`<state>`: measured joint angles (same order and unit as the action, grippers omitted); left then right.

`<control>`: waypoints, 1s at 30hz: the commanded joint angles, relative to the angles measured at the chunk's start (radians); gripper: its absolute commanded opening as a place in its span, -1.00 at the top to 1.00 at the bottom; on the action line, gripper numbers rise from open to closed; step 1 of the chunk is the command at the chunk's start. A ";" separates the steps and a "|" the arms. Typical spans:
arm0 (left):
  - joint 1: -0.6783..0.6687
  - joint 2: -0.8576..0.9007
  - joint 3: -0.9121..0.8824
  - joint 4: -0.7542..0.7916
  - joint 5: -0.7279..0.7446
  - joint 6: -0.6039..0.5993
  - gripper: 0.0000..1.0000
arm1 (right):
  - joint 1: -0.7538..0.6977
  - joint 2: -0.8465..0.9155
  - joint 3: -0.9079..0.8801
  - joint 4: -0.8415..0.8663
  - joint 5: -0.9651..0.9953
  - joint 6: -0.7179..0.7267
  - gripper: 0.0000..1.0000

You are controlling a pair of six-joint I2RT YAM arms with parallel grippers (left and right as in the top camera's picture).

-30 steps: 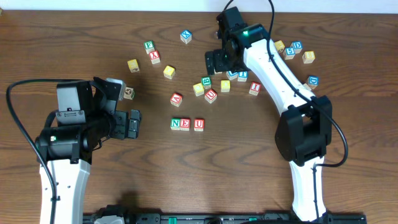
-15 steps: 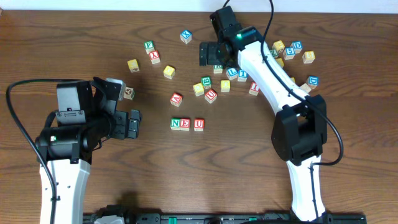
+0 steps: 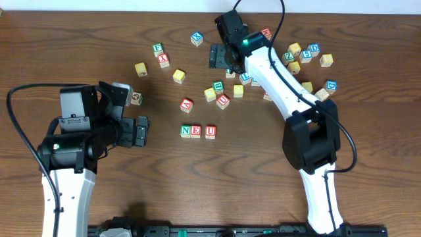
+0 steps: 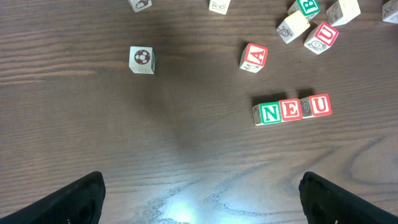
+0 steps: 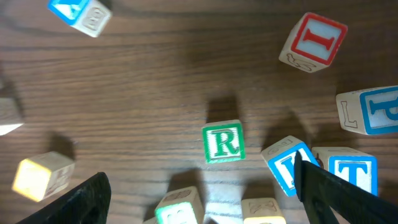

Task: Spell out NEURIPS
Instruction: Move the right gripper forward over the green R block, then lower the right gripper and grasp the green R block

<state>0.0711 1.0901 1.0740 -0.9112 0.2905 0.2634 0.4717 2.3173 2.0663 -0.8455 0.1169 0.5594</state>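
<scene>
Cubes N (image 3: 186,131), E (image 3: 196,131) and U (image 3: 210,131) stand in a row mid-table; the left wrist view shows the same N (image 4: 270,113), E (image 4: 290,109) and U (image 4: 319,105). My left gripper (image 3: 141,130) (image 4: 211,208) is open over bare wood to their left. My right gripper (image 3: 222,60) (image 5: 202,202) hangs open above the scattered cubes, holding nothing. The green-bordered R (image 5: 224,143) lies just ahead of its jaws. A red I (image 5: 313,41) and a blue P (image 5: 379,112) lie further right.
Blue K (image 5: 285,163) and T (image 5: 354,175) cubes sit by the right finger. A red A cube (image 3: 187,104) and a football-picture cube (image 4: 142,59) lie nearby. More cubes cluster at the back right (image 3: 309,52). The table's far edge (image 3: 131,8) is close.
My right arm has swung up and to the left over the cube pile, toward the table's far edge. The left arm and the N-E-U row have stayed put.
</scene>
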 commanded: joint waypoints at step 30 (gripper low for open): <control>0.005 -0.006 0.021 -0.001 0.012 0.013 -0.96 | 0.007 0.107 0.015 0.032 0.061 0.026 -0.50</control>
<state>0.0711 1.0901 1.0740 -0.9112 0.2905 0.2634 0.4717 2.4134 2.0663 -0.8173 0.1486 0.5777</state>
